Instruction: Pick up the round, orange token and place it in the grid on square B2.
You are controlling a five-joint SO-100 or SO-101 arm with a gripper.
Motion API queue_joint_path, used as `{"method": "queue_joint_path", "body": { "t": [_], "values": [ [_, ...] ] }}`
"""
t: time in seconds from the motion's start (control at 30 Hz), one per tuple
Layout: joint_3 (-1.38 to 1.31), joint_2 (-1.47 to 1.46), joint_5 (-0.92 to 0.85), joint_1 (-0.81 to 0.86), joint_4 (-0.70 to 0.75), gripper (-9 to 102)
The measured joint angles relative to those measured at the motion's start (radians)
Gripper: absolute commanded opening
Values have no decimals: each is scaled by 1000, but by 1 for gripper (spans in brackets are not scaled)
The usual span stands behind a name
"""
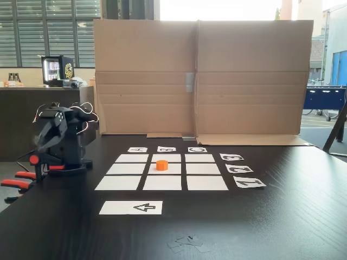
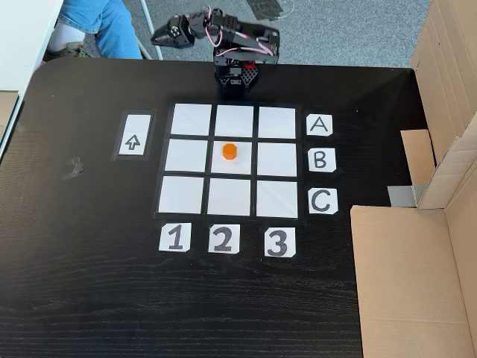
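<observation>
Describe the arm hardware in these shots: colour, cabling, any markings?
The arm is built of black plastic segments on a black base at the table's edge, also seen from above. Thin white and red wires loop loosely over its upper joints. An orange-red round part shows low on its side, and orange-handled clamps sit beside the base. No markings are legible. The gripper's fingers are too small and dark to describe.

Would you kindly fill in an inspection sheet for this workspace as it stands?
Surface: dark wood-grain table, a scuff near one edge.
Job's things: small orange plastic token sits on centre square B2 of the white paper grid.
Clutter: white paper strip with black arrow; letter and number cards.
Grippers: black gripper folded back off the table edge, holding nothing; jaws unclear.
Cables: thin wires on the arm.
Surroundings: brown cardboard screen; a person's legs.
</observation>
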Motion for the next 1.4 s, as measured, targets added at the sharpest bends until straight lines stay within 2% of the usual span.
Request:
{"method": "queue_joint_path", "body": {
  "t": [0.2,1.4],
  "values": [
    [20,40,8,63,12,-1],
    [20,37,12,63,12,-1]
  ]
}}
